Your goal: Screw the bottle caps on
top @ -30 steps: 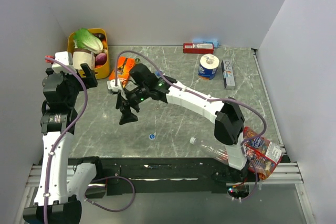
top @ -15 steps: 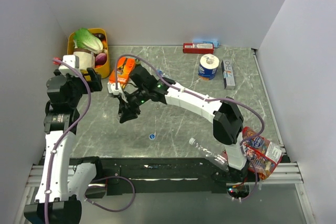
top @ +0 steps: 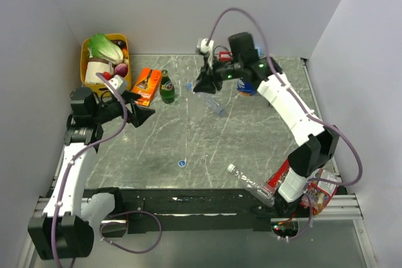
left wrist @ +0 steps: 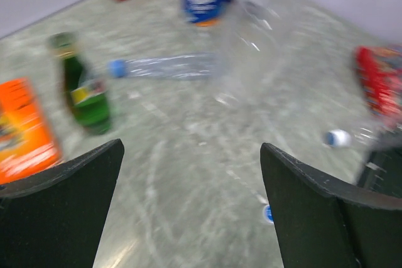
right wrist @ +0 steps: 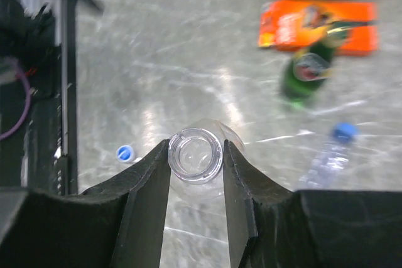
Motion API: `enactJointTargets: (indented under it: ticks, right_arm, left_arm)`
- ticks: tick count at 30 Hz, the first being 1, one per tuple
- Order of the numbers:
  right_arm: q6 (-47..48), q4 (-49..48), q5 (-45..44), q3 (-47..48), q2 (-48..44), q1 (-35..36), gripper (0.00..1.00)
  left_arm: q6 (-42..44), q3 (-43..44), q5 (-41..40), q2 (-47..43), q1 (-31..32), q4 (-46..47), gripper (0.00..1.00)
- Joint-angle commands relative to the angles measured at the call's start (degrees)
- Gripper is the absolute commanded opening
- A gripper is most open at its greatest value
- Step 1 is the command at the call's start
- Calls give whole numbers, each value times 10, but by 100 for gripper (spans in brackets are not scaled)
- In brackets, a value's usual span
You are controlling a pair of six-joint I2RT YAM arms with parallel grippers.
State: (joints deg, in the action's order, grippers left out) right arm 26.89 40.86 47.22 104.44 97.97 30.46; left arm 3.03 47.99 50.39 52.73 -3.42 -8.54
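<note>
- Progress: early; one capped bottle (left wrist: 169,65) lies on the table (top: 264,130) at the far side, blue top on; by my reckoning one remains.
- Right claw (top: 206,86) clamped on the neck of an open-mouthed bottle (right wrist: 195,155); held clear of the table, mouth up between my fingers, body hanging below.
- Third bottle (top: 250,182) lies at the near edge; looks capped.
- Loose cap (top: 181,163) sits near the front, well apart from both claws.
- Left claw (left wrist: 191,149) spread wide, empty, raised over the left side.
</note>
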Motion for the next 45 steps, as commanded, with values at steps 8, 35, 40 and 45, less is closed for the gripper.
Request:
enactJointTargets:
  ticks: [8,35,40,45]
  right_arm:
    - [-111,0,66,126,-31,-11,12]
    - [-221,-97,106,152,18,10,12]
    - [-218,-98,84,168,30,10,12]
    - [-218,-97,80,168,31,10,12]
  left_arm:
    - [-14,23,94,96,99,158,96]
    - [9,141,172,258,196,150,91]
    - [20,142,178,255,209,134,88]
    - [28,145,151,257,209,120,75]
